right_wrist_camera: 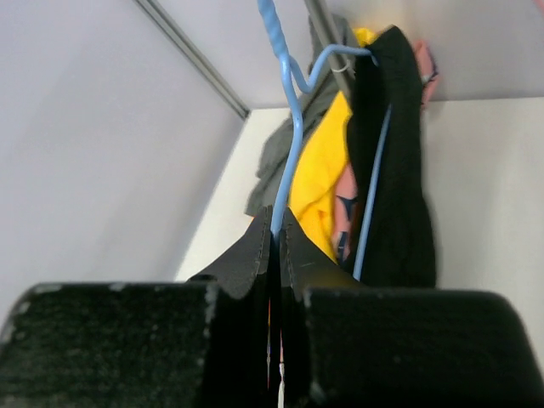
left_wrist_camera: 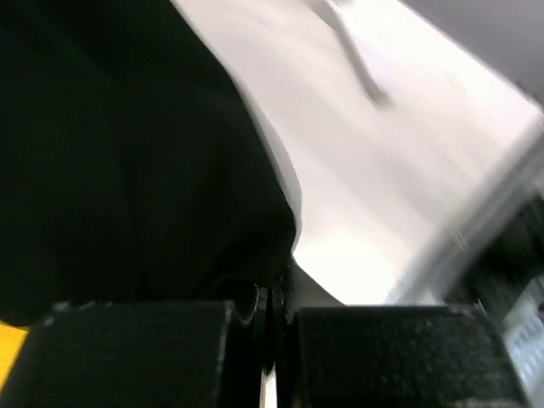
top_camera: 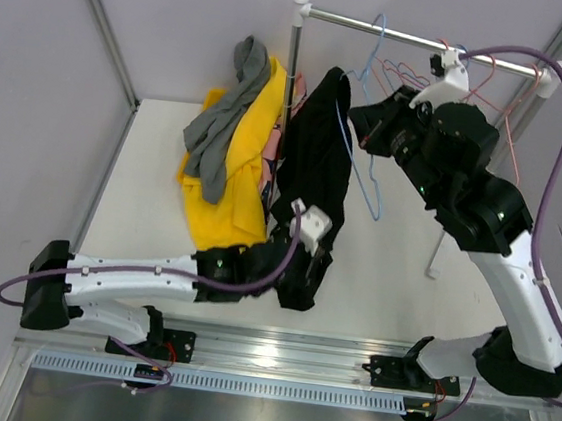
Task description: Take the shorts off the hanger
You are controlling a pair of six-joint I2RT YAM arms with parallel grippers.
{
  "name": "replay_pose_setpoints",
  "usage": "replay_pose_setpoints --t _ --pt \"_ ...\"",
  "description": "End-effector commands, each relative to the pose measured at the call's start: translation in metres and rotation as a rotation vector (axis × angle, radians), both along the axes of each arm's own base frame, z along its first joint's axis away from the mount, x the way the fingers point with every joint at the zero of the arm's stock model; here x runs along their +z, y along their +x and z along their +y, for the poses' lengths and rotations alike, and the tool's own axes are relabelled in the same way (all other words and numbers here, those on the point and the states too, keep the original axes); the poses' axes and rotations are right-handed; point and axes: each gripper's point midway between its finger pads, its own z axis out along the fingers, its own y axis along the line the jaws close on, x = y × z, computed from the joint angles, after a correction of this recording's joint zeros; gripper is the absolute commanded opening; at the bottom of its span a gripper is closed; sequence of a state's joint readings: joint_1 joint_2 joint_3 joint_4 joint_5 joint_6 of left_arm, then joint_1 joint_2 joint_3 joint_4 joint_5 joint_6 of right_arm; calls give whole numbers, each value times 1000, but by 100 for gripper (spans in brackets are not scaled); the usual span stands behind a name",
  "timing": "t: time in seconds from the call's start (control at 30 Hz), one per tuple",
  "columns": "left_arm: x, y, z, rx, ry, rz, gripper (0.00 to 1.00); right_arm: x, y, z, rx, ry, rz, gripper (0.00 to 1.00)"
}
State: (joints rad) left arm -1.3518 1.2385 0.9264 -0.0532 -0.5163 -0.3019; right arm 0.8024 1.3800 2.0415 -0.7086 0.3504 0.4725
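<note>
Black shorts (top_camera: pixel 316 164): limp, light; best taken at the hem below blue hanger (right_wrist_camera: pixel 289 153).
Left gripper (left_wrist_camera: pixel 270 297): jaws clamped on hem.
Right gripper (right_wrist_camera: pixel 276 225): jaws clamped on hanger wire.

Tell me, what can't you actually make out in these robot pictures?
- Pink patterned shorts: in the right wrist view, only a strip shows between the yellow shorts and the black shorts.
- Part of the black shorts: in the top view, the left arm covers it.
- Hook of the blue hanger: in the right wrist view, the top edge cuts it off.
- Table: in the left wrist view, it is smeared by blur.
</note>
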Motion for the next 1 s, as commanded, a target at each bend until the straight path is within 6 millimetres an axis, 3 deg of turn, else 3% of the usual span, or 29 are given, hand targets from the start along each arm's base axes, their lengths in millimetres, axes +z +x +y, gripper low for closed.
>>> replay_pose_setpoints --t 0.0,0.03,0.07,0.1,0.13,0.17,0.2,0.27,0.33,0.37,0.43,0.53,0.57,0.6,0.7,0.73,0.77,0.83,0.87,0.97 --pt "57 75 26 160 -27 -49 0 20 -33 -10 36 190 -4 0" --pt "95 95 24 192 -73 -80 0 12 -38 -9 46 188 23 0" --pt "95 108 32 218 -31 -73 0 -5 -42 -3 60 178 68 0" --pt "119 134 46 267 -45 -93 0 -12 -50 -9 61 173 92 0" --pt "135 150 49 294 -49 -100 0 -15 -54 -11 62 175 105 0" --pt "138 159 57 311 -34 -101 0 -19 -57 -12 65 174 114 0" --pt "157 175 76 360 -50 -114 0 -20 -63 -19 61 176 124 0" --pt "192 182 92 371 -90 -170 0 -15 -67 -28 45 181 116 0" --pt "210 194 115 422 -91 -206 0 -6 -68 -43 6 180 88 0" --pt "244 197 124 438 -137 -247 0 -3 -68 -47 -7 174 79 0" --pt "247 214 149 491 -110 -234 0 5 -66 -54 -36 162 56 0" --pt "304 236 184 555 -162 -293 0 5 -62 -57 -63 139 43 0" --pt "307 244 186 550 -158 -287 0 3 -60 -58 -70 132 43 0" --pt "345 256 203 591 -215 -360 0 3 -58 -59 -82 128 38 0" --pt "343 290 220 614 -238 -358 0 -6 -51 -60 -113 93 38 0" --pt "356 297 226 616 -290 -402 0 -11 -47 -61 -127 76 40 0" --pt "357 305 238 620 -333 -395 0 -12 -45 -63 -136 74 36 0" --pt "351 327 240 608 -377 -384 0 -15 -39 -63 -140 61 33 0" --pt "361 335 246 605 -423 -410 0 -19 -33 -64 -149 44 38 0" --pt "348 371 232 533 -467 -417 0 -27 -16 -67 -161 11 49 0"
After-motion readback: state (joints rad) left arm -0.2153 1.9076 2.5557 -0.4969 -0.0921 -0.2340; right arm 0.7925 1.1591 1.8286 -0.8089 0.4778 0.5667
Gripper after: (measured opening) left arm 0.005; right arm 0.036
